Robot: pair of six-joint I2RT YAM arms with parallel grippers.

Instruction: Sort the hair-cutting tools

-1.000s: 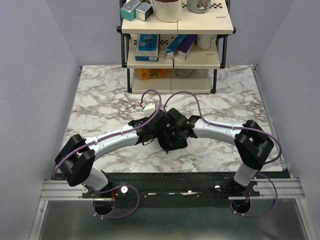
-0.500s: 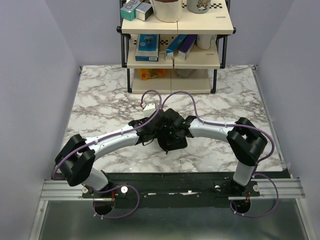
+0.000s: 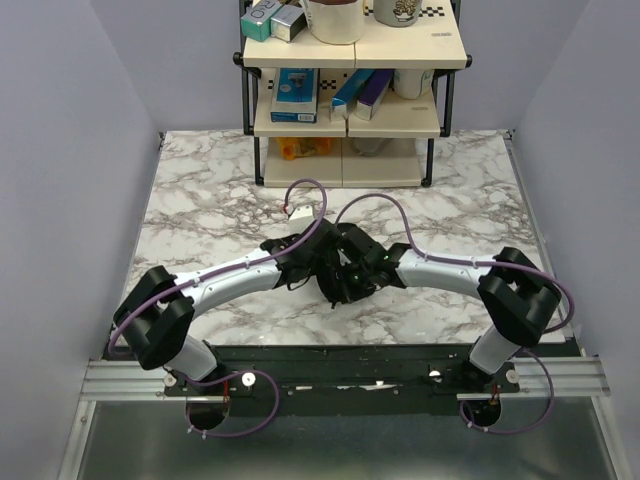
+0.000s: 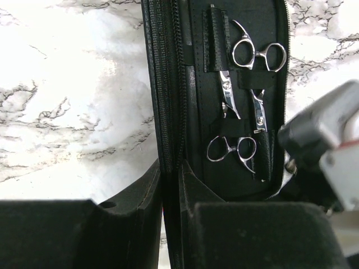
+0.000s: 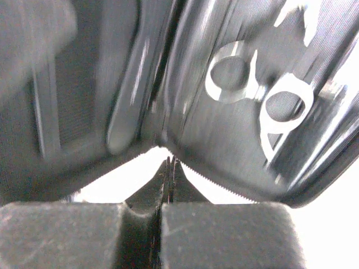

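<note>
Marble tabletop (image 3: 200, 210), scissors (image 4: 258, 109); box (image 3: 295, 95) print seemingly illegible

Right arm elbow (image 3: 520, 300) swings outward, away from pouch (image 4: 193, 101), after a brief pull inward. Its forearm now lies lower and flatter toward pouch. Purple cable (image 3: 375, 197) loop above pouch dips lower. Right gripper (image 5: 168, 168) shifts slightly toward pouch's near side.
</note>
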